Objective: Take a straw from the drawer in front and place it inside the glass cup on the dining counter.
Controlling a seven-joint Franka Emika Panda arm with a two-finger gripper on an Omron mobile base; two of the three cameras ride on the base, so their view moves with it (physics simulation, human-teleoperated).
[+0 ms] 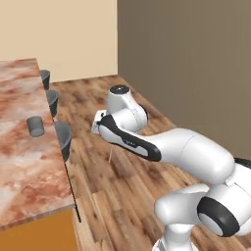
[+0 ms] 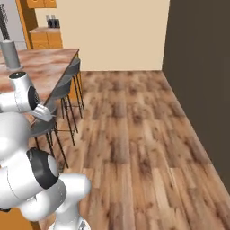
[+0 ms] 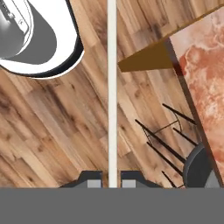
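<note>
Hand view: dark two-finger gripper [image 3: 112, 179] closed on thin pale straight straw [image 3: 112, 87], pinched between both tips, running straight up over wooden floor; left base view: small translucent grey glass cup [image 1: 35, 126] upright on reddish-brown marbled dining counter [image 1: 19, 162], near its stool-side edge; grey stools [image 1: 63, 135] along that edge.

The arm [image 1: 196, 157] is glossy white, built of fat rounded segments that swell at each joint. Dark grey to black caps and bands mark the joints: a broad black band on the low elbow, a long black stripe along the forearm, a round dark cap on top of the wrist. At the jaws, two small dark grey fingertips [image 3: 90, 178] have paler square faces.
</note>
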